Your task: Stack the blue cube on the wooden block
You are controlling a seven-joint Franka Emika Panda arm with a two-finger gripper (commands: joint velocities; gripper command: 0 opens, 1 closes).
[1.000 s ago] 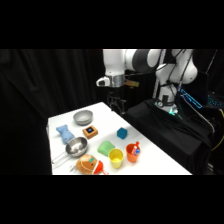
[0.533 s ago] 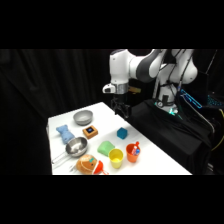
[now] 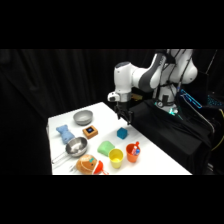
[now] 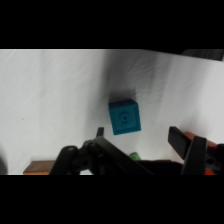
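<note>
While the gripper (image 3: 126,119) is hanging open above the blue cube (image 4: 124,116), we are seeing the wooden block (image 3: 90,132) lying to its left.

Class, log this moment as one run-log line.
phase: approach | gripper: open, above blue cube | cube: on table | wooden block: bare

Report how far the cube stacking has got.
Nothing is stacked yet. The blue cube sits on the white table, apart from the wooden block, whose top carries only its dark square mark. In hand: the gripper hangs above the cube, open and empty; the wrist view shows the cube on the table ahead of the fingers. Left: descend, grasp, lift, carry to the block and place it.
</note>
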